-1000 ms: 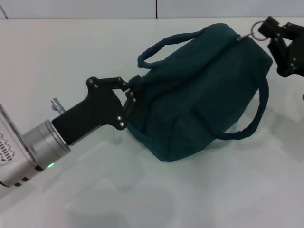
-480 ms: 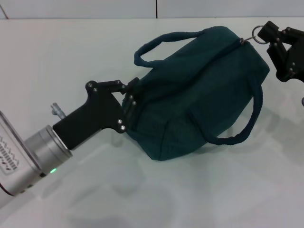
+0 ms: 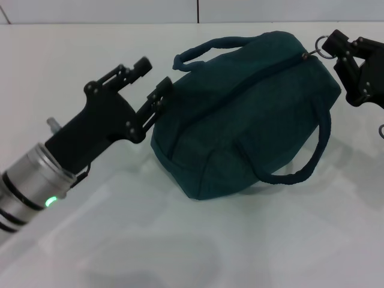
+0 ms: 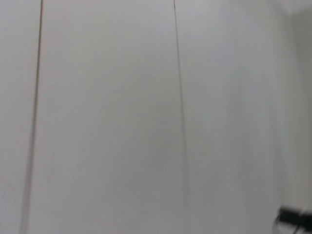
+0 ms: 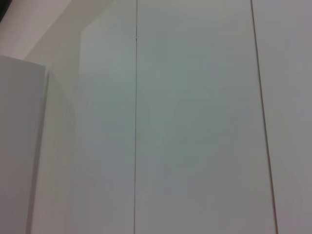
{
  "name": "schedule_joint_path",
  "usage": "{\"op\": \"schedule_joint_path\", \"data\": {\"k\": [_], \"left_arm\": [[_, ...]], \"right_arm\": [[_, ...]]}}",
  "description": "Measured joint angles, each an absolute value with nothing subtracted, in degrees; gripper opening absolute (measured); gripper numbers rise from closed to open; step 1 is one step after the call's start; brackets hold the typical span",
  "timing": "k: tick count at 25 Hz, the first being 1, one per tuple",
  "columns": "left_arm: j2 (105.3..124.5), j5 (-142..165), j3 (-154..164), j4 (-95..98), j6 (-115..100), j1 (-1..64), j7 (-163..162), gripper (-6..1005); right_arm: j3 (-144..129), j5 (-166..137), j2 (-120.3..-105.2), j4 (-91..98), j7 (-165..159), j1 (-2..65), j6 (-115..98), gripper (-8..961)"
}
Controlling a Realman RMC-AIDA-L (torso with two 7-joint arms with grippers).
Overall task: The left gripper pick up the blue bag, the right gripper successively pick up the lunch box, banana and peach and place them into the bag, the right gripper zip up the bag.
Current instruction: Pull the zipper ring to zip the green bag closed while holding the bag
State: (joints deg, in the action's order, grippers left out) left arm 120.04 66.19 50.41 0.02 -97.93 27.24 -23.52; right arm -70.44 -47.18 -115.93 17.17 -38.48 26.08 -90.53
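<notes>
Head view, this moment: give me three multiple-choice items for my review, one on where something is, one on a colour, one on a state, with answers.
1. Where is the right gripper?
A. At the zipper's ring pull
B. On a handle
C. Under the bag

2. What colour is the blue bag?
A. Red
B. Dark teal-blue
C. Yellow

3. How is the left gripper?
A. Shut on a handle
B. Shut on the ring pull
C. Open beside the bag's end

Answers:
1 A, its fingers meet the silver ring pull at the bag's far end.
2 B, the fabric is dark teal-blue throughout.
3 C, its fingers are spread with nothing between them.
</notes>
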Motion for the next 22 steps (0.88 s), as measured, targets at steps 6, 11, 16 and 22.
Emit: {"op": "schedule_joint_path", "data": {"k": [6,11,16,22], "left_arm": [[119.60,72.4,51.1,14.7,-97.4,29.3,-49.5,455],[119.37,81.1,51.2,26.1,-91.4,35.0,-70.6,655],[119.49,91.7,51.2,29.2,-85.3,42.7,-83.3,838],[119.67,94.6,56.2,30.7,-79.1,46.9,-90.1,806]], "right_arm": [[-70.6,-47.2,-115.96,17.0,-38.1,26.1,-90.5,21],[-71.7,-47.2,-116.02,16.6,-37.9,26.4,-90.1,21],[-72.1,-47.2,-116.02,16.3,-37.7,26.5,-90.0,21],[-72.1,-47.2,-116.01,16.3,-37.4,26.1,-90.3,21]]}}
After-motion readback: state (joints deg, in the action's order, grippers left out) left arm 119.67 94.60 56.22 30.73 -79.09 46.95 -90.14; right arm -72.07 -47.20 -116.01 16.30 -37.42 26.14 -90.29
